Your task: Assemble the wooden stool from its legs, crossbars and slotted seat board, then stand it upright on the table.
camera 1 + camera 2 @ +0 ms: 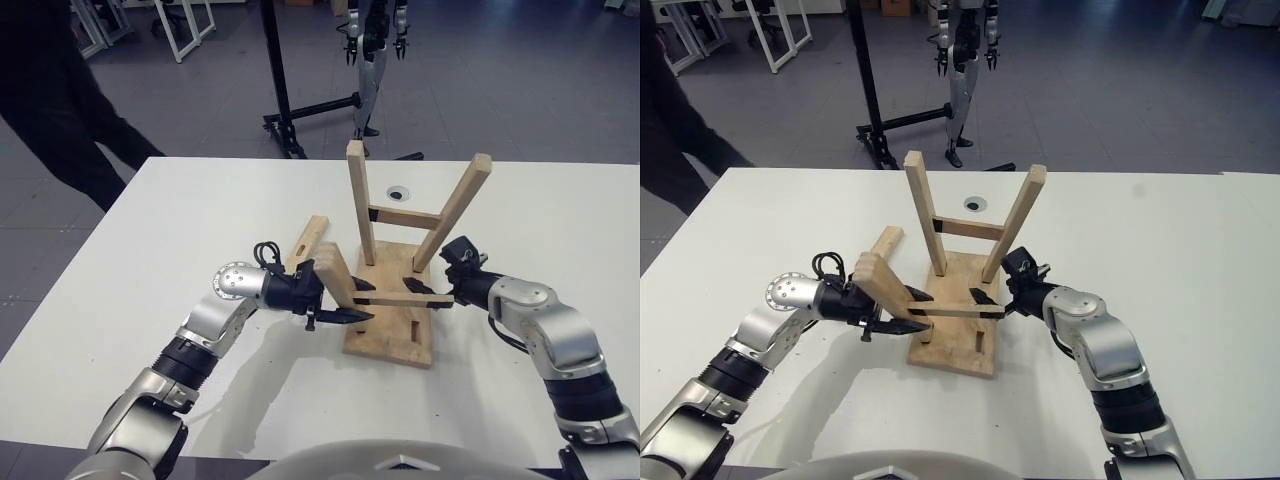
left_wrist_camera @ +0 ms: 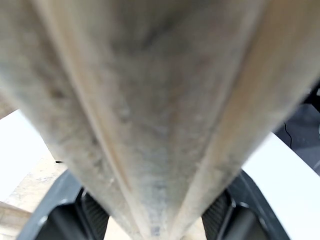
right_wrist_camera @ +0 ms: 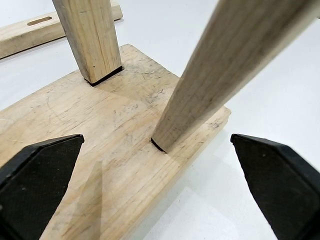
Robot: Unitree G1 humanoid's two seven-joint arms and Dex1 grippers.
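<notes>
The slotted seat board lies flat on the white table. Two legs stand in it, joined by a crossbar. My left gripper is shut on a third leg, tilted over the board's left edge; that leg looms close in the left wrist view. A thin crossbar runs from it toward my right gripper, which is open by the bar's right end, its fingers wide apart over the board. A fourth leg lies on the table behind.
A round cable hole sits in the table behind the stool. Beyond the far edge stand a black frame and a hanging robot. Bare tabletop spreads left and right of the board.
</notes>
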